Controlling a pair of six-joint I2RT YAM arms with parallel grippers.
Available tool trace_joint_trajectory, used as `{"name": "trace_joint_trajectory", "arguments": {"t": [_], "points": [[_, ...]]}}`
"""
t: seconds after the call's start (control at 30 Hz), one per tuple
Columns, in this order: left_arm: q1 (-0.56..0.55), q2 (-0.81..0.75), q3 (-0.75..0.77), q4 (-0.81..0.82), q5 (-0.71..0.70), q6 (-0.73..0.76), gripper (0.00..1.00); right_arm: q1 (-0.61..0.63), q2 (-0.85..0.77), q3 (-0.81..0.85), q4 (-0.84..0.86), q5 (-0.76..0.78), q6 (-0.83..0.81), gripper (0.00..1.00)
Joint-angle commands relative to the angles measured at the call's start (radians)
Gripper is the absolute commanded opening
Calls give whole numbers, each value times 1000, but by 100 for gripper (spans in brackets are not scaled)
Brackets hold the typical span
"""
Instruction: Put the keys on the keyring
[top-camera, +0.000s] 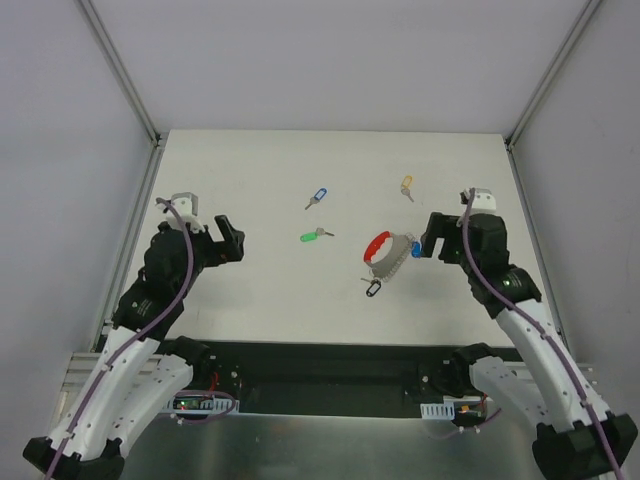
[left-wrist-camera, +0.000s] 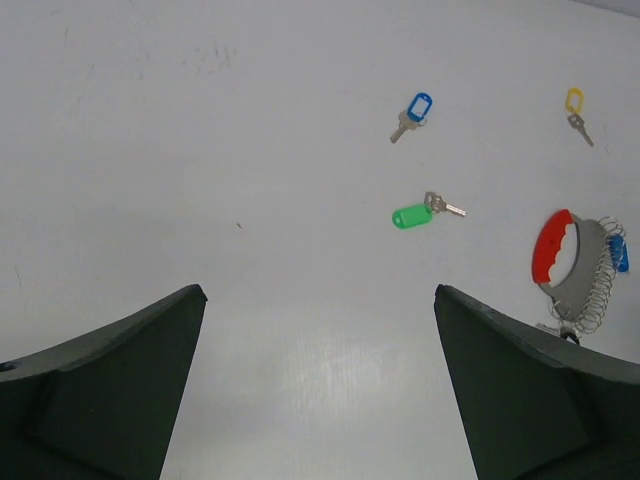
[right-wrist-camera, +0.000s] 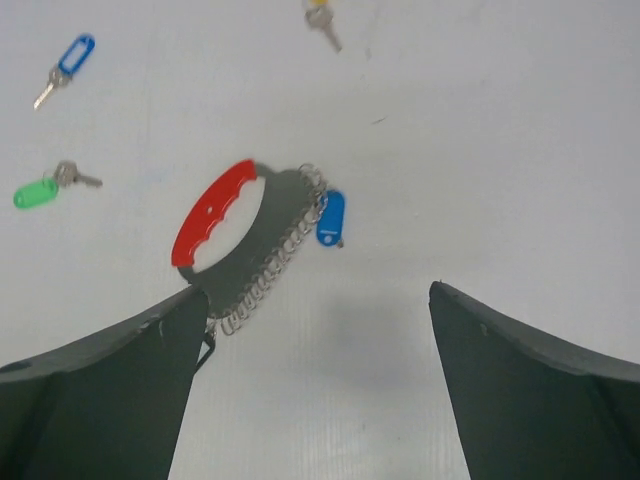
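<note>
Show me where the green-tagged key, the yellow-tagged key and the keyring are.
green-tagged key (left-wrist-camera: 410, 216), left wrist view, on its green tag.
yellow-tagged key (left-wrist-camera: 573, 99), left wrist view, on its yellow tag.
keyring (right-wrist-camera: 212, 213), right wrist view, on the middle of its red band.

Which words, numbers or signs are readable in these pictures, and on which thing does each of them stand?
No text can be read.
Blue tag at the keyring: no print shows.
Far blue tag, green tag, yellow tag: no print shows.
Black tag: too small to tell.
White strip, bottom of the top view: too small to tell.
</note>
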Motion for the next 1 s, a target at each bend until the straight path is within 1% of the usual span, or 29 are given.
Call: {"name": "trace_joint_trajectory", "arguments": {"t": [0.0,0.07,0.1,0.17,0.2,0.27,0.37,0.43,0.53,0.67,0.97], "points": [[5,-104,52,-33,-44,104,99,-6,-218,34,-102,241,-11,96],[5,-167,47,-22,-72,132,99,-8,-298,34,-133,292,-22,96],[5,-190,36,-16,-81,150,99,-6,-370,31,-139,341,-27,96],[5,-253,23,15,-118,188,99,-8,-444,23,-156,386,-44,96],[5,-276,-2,25,-132,196,99,-8,-510,11,-157,423,-51,96],[5,-336,-30,74,-168,207,99,-6,-568,-10,-157,461,-71,96],[5,-394,-85,107,-204,208,99,-8,-676,-55,-157,533,-93,96],[5,-416,-126,131,-207,221,99,-8,-738,-85,-156,585,-84,96],[5,-439,-155,142,-202,242,99,-8,-774,-83,-174,615,-39,96],[5,-459,-171,154,-201,248,99,-6,-806,-69,-219,644,-34,96],[5,-472,-185,165,-189,250,99,-6,-851,-53,-269,632,-25,96]]}}
